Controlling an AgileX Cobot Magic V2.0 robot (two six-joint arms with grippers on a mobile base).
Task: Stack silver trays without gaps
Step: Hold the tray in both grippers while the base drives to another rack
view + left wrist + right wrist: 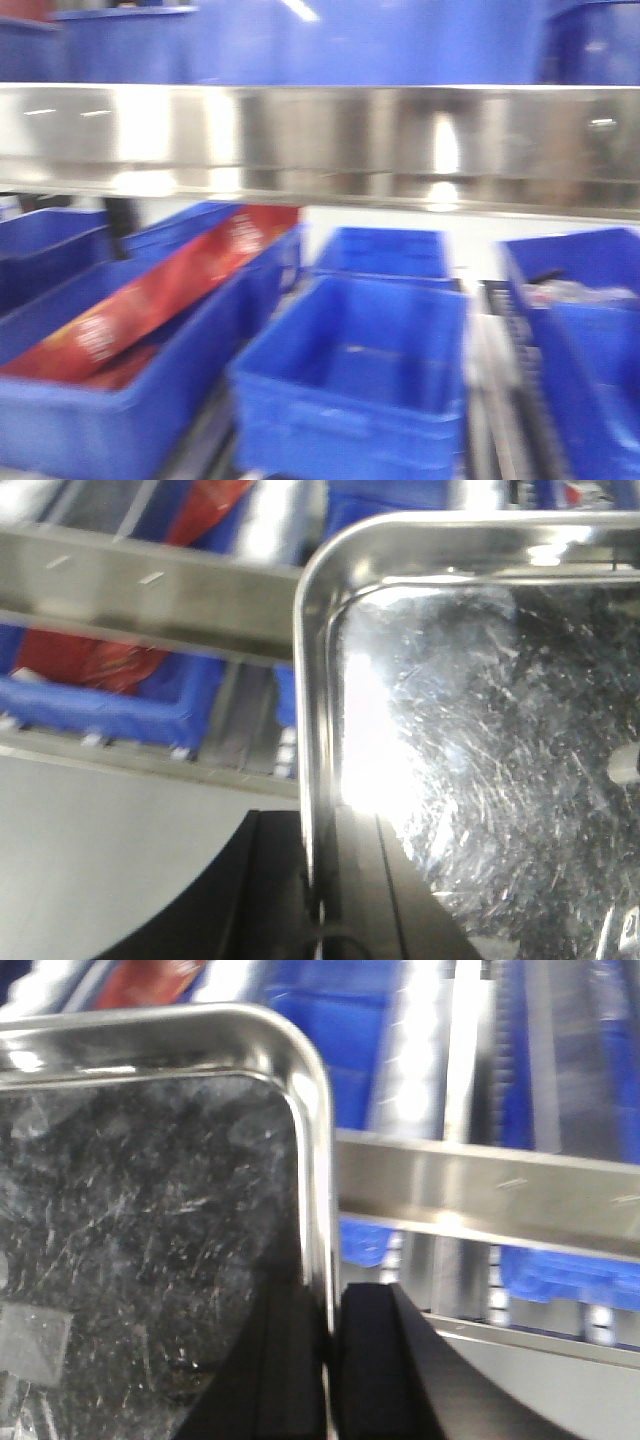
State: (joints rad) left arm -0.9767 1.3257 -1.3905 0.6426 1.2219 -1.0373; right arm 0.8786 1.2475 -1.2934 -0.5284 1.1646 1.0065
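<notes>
Tray (480, 730) spans between my two pincers: my left pincer (318, 875) is clenched on its left rim, my right pincer (328, 1335) grips its right rim. Beyond both pincers runs a steel rail (480, 1190), with blue bins (350, 370) farther past it, one holding a red package (170, 290).

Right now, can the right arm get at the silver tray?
Likely yes: the right gripper straddles the silver tray at its side rim, a finger on each side, apparently closed on it. The steel rail sits beyond, not in the way.
</notes>
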